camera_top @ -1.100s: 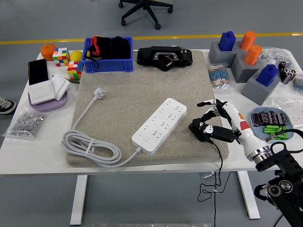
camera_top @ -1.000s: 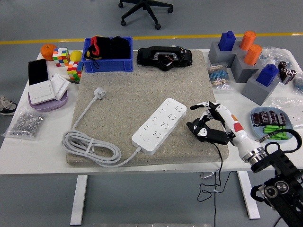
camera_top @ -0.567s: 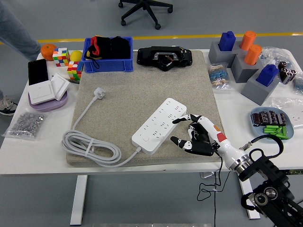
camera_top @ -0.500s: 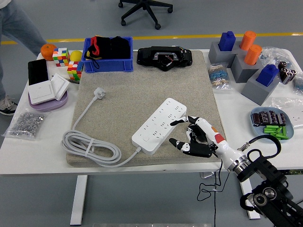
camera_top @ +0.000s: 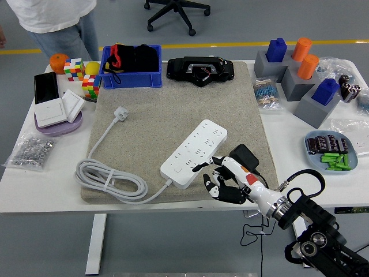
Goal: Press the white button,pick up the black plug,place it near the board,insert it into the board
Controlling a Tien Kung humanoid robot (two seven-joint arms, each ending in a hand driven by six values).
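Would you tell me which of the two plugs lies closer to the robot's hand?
The black plug, lying on the mat right beside the right hand; the white plug lies far off at the mat's upper left.

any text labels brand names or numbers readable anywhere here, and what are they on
None can be read.
White power strip: no legible print or brand mark at this size.
Black device at the far edge of the mat: its markings are too small and blurred.
Small packets to its right: print too blurred.
Right hand: red and orange patches only, no lettering visible.
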